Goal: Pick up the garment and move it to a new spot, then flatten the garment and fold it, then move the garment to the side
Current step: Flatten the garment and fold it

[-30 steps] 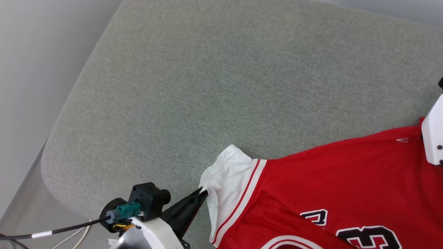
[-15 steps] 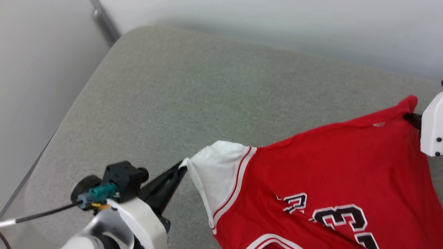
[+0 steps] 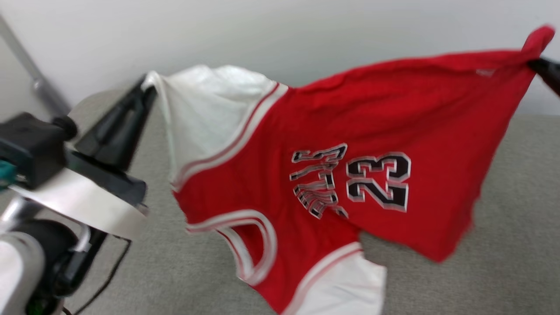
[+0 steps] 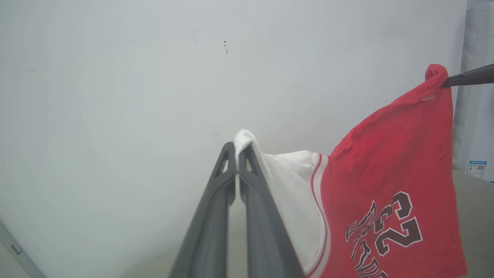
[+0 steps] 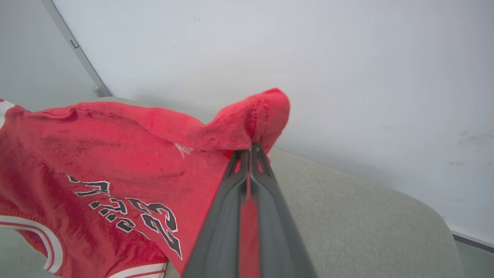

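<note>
The garment [image 3: 341, 131], a red jersey with white sleeves, striped trim and a black "23", hangs in the air, stretched between both grippers above the grey cushion [image 3: 516, 262]. My left gripper [image 3: 146, 87] is shut on the edge of a white sleeve [image 4: 241, 144]. Over at the upper right, my right gripper [image 3: 536, 63] is shut on a bunched red corner [image 5: 254, 119]. The lower part of the garment, with the other white sleeve [image 3: 350, 284], droops toward the cushion. In the left wrist view the right gripper's fingers [image 4: 469, 77] show at the right edge.
The grey fabric cushion spreads under the garment, with its rounded far edge [image 5: 366, 181] against a pale wall [image 3: 306, 35]. A metal strip [image 3: 35, 78] runs down the wall at the left. Black cables [image 3: 109, 271] hang by my left arm.
Both grippers have risen with the garment, lifting it off the cushion so it hangs spread between them. The head camera has tilted up, bringing the wall into view.
</note>
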You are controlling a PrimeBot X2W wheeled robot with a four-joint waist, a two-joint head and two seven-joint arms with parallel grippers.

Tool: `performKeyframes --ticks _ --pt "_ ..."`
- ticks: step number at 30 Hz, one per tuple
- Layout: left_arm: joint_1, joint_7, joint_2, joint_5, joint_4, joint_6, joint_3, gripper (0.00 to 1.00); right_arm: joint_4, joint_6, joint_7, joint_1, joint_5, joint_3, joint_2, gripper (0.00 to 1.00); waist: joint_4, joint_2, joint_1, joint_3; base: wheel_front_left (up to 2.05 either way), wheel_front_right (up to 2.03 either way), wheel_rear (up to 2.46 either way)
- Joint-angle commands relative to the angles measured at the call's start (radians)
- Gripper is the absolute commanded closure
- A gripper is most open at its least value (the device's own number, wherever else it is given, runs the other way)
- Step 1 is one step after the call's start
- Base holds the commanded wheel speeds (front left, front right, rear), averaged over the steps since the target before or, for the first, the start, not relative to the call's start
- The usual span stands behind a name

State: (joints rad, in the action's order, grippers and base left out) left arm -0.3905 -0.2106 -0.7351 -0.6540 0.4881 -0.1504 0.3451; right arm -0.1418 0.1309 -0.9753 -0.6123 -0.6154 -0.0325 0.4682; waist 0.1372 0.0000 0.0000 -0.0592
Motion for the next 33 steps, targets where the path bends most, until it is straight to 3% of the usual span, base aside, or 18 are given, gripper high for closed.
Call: performKeyframes --ticks 1,8,17,25,33 --pt "-0.020 0.005 -0.004 -0.004 0.011 -0.007 -0.018 1.00 -0.020 0.000 0.004 -0.026 -0.006 -0.006 -0.014 1.00 -0.054 0.0000 0.0000 0.018 0.00 0.00 0.00" --pt "-0.166 0.009 -0.039 -0.027 0.060 0.000 -0.123 1.00 -0.140 0.000 -0.016 -0.101 -0.022 -0.039 -0.032 1.00 -0.132 0.0000 0.0000 0.007 0.00 0.00 0.00" --pt "-0.426 -0.011 -0.082 -0.042 0.029 0.034 -0.207 1.00 -0.189 0.000 -0.004 -0.211 -0.043 -0.064 -0.054 1.00 -0.206 0.0000 0.0000 -0.068 0.00 0.00 0.00" --pt "-0.723 -0.027 -0.031 -0.105 -0.118 0.082 -0.195 1.00 -0.134 0.000 0.086 -0.333 -0.010 -0.047 -0.077 1.00 -0.237 0.0000 0.0000 -0.217 0.00 0.00 0.00" --pt "-1.059 0.002 0.004 -0.005 -0.370 0.174 -0.103 1.00 0.023 0.000 0.197 -0.541 0.045 0.013 -0.125 1.00 -0.252 0.0000 0.0000 -0.393 0.00 0.00 0.00"
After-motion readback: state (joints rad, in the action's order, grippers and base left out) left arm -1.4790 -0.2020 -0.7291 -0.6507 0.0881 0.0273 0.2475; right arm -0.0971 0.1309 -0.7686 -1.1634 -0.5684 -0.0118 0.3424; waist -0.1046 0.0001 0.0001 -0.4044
